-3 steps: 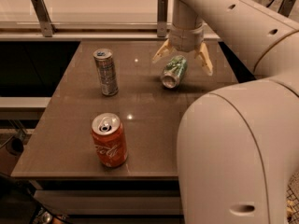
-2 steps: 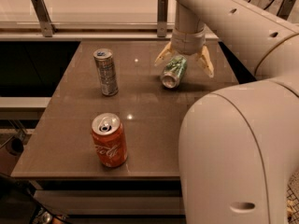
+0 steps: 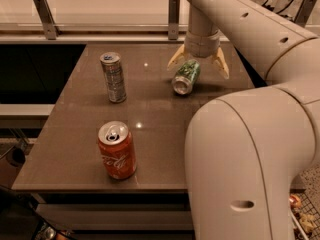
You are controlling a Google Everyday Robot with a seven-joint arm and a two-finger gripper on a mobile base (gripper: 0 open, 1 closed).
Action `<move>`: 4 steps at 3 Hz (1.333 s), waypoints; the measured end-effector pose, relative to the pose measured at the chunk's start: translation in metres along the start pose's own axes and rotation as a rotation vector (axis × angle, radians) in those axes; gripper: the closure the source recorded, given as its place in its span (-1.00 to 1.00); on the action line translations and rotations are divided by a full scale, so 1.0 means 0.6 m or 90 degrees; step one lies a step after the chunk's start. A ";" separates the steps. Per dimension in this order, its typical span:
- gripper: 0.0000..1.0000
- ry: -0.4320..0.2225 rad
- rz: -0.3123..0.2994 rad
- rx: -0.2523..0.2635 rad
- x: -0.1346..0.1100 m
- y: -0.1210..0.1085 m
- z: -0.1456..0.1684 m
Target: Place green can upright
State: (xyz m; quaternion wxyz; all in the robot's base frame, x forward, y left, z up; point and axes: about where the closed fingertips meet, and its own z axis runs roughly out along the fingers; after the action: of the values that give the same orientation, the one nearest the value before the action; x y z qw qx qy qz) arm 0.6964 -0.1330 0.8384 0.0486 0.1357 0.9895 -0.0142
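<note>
Table (image 3: 150,109): green can (image 3: 186,74) slanted beneath tool (image 3: 198,70)

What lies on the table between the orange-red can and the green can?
Only bare tabletop, seen in the camera view; the open gripper straddles the tilted green can.

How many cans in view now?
3: green can lying under the open gripper, silver can upright back left, orange-red can upright front left. The arm may hide more.
</note>
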 end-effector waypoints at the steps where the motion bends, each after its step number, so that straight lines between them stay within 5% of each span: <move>1: -1.00 -0.011 -0.018 -0.001 -0.024 0.007 -0.002; 4: 0.28 -0.028 -0.007 -0.027 -0.056 0.023 0.002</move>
State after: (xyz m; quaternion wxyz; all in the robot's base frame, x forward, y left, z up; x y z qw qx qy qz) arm 0.7326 -0.1285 0.8404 0.0734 0.1285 0.9890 0.0032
